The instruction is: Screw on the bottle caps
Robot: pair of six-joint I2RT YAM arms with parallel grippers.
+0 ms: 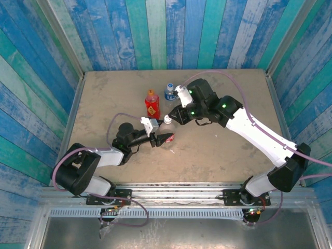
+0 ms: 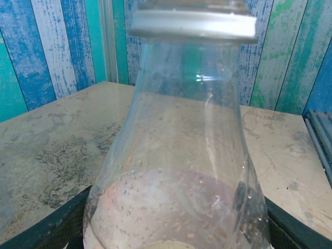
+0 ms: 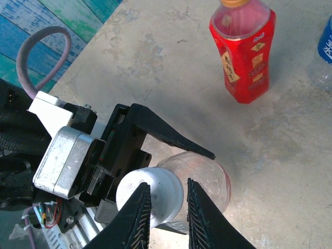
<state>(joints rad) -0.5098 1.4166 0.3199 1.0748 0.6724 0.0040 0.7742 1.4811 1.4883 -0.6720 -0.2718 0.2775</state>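
In right pincer [image 3: 168, 182], cap [image 3: 165, 201], bottle [image 3: 212, 181] obscured

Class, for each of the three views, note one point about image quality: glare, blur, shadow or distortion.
Top external: even, soft light, faint shadows, plank walls splaying outward. Left wrist: the clear bottle is so close that its white cap looks soft; a small glint on its shoulder, the table warped through the plastic. Right wrist: the red bottle and the right tool both look sharp, no strong glare.
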